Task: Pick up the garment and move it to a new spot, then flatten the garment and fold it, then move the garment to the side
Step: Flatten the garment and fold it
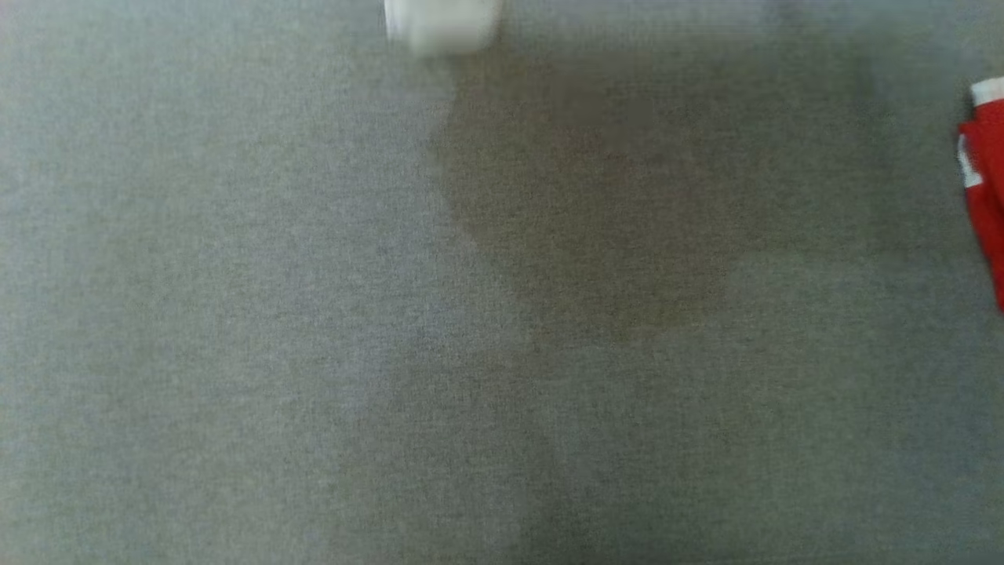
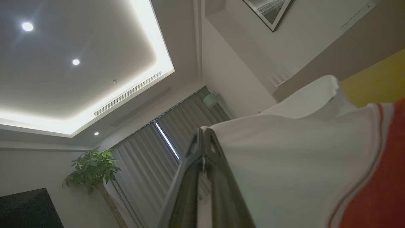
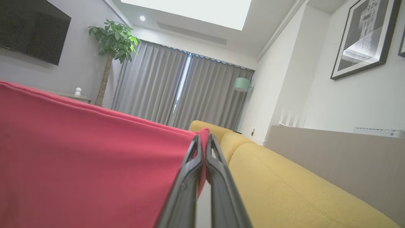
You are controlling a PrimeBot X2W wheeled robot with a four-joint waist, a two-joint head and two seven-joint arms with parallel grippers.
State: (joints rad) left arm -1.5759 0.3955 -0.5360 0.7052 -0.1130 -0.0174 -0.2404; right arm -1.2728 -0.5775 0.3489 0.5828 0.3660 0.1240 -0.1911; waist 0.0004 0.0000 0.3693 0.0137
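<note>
Overhead, garment (image 1: 990, 196); close-up, left pincer (image 2: 204, 130), right pincer (image 3: 204, 136) clamping.

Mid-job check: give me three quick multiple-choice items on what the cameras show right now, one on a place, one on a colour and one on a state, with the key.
1. In the head view, where does the garment show?
A. at the right edge
B. in the centre
C. at the lower left

2. What colour is the sofa in the right wrist view?
A. grey
B. yellow
C. blue

3. How do the jaws of the right gripper stand?
A. wide open
B. shut on nothing
C. shut on the garment's red edge

Key:
1 A: red and white cloth pokes in at that edge over the grey surface.
2 B: it is mustard yellow all along its length.
3 C: the jaws meet with red fabric pinched at their tips.
</note>
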